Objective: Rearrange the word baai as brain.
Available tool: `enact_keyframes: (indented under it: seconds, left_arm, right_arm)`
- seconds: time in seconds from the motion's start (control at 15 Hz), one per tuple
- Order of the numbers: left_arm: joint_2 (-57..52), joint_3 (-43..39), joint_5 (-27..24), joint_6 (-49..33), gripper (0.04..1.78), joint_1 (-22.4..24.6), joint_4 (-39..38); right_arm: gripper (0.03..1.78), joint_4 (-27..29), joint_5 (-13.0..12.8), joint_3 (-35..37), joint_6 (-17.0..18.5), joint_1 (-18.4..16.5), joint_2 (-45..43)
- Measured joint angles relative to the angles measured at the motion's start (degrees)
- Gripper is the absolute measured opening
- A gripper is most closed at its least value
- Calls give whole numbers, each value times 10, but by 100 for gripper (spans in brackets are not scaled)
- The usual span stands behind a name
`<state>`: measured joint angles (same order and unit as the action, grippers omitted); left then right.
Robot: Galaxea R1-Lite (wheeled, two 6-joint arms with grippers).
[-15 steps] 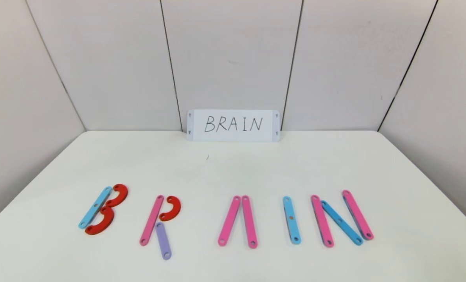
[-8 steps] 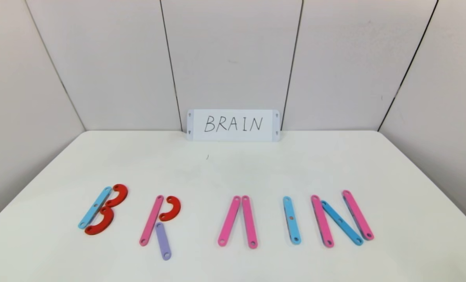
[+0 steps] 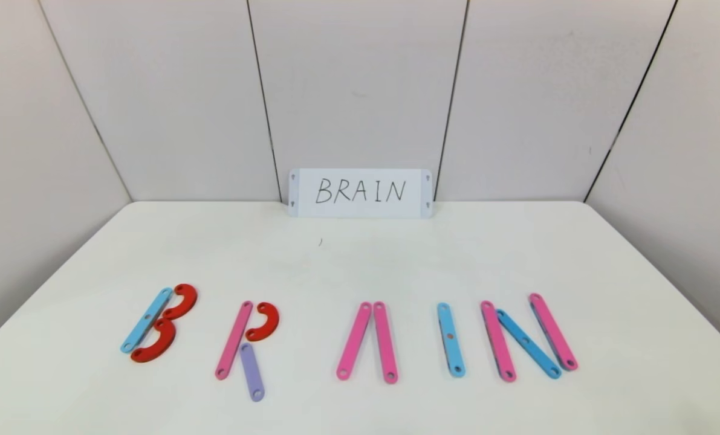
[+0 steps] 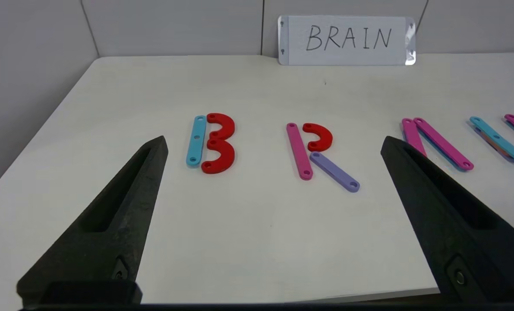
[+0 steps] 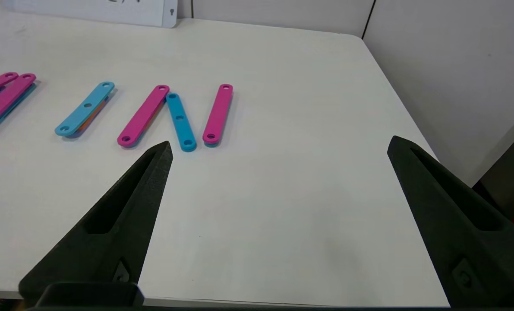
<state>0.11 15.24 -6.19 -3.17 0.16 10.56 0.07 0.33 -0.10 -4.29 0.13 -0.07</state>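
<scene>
Left hand [image 4: 274,142] hangs back over the near edge of the worktop [image 3: 360,260], fingers spread wide and gripping nothing; right hand [image 5: 278,144] likewise, pulled back at the near right, fingers wide apart, empty. Neither shows in the head view.

Word lies flat in one row across the near half of the worktop, already reading as on the white card [image 3: 360,193] propped at the back wall: B [image 3: 159,324] of a blue strip and two red half-rings, R [image 3: 246,344] of a pink strip, a red half-ring and a purple leg, A [image 3: 368,341] of two pink strips meeting at their far ends, I [image 3: 450,339] a single blue strip, N [image 3: 528,337] pink-blue-pink. Under several strips an edge of another colour shows in the wrist views — possibly stacked pieces.

Handling, as judged: thin plastic, light, stiff, not fragile, smooth on a smooth top — likely to skate when nudged. Lying flat, a strip gives little to grip; best taken across its narrow width near the middle, or slid by an end. Half-rings: across the arc.

Room: wide bare surface behind the row up to the card, and more to the right of N. Within a letter the pieces touch or nearly so; gaps between letters are wider. B sits nearest the left edge.
</scene>
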Motion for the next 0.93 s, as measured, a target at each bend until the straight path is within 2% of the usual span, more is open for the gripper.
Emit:
enact_keyframes:
  seconds: [0.27,0.4,0.67,0.8,0.93]
  left_arm:
    - [0,-68,3,6,174,0,-23]
    - [0,-110,4,12,174,0,-75]
    - [0,-133,23,16,174,-1,-101]
    - [0,-142,45,58,174,-1,-103]
    - [0,-150,36,98,174,-1,-105]
  right_arm:
    - [174,0,0,0,0,0,0]
    - [174,0,0,0,1,0,0]
    - [174,0,-1,0,2,0,0]
    - [174,0,-1,0,3,0,0]
    - [174,0,-1,0,3,0,0]
